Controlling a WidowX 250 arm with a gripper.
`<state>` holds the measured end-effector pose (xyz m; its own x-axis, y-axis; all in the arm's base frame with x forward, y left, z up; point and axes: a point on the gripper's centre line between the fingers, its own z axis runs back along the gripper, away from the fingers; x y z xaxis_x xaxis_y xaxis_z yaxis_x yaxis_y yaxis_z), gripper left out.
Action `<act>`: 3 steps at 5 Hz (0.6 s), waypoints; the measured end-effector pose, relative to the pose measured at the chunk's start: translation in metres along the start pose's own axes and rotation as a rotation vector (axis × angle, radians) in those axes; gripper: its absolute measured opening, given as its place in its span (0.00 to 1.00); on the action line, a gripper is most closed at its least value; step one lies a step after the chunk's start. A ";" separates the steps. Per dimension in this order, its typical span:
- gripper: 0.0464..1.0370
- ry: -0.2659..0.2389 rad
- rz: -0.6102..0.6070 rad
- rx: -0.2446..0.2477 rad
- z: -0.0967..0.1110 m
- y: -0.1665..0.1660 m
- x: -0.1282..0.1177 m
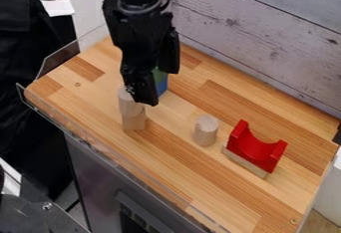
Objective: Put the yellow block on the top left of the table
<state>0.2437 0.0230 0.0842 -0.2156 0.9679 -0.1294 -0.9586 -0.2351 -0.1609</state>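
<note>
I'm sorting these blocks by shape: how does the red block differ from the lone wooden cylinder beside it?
The red block has a curved notch between two raised ends; the cylinder is round with a flat top. The red block rests on a pale wooden piece, while the cylinder stands directly on the table.

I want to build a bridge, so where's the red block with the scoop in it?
In the camera view, the red block is on the right side of the table, on a pale wooden piece, just right of the short round block.
</note>
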 end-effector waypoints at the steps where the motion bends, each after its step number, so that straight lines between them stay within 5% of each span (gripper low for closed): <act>1: 0.96 -0.001 0.001 0.025 -0.005 0.005 0.001; 3: 0.96 -0.076 -0.127 -0.069 0.049 -0.024 0.028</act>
<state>0.2512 0.0600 0.1320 -0.1100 0.9935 -0.0297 -0.9645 -0.1139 -0.2383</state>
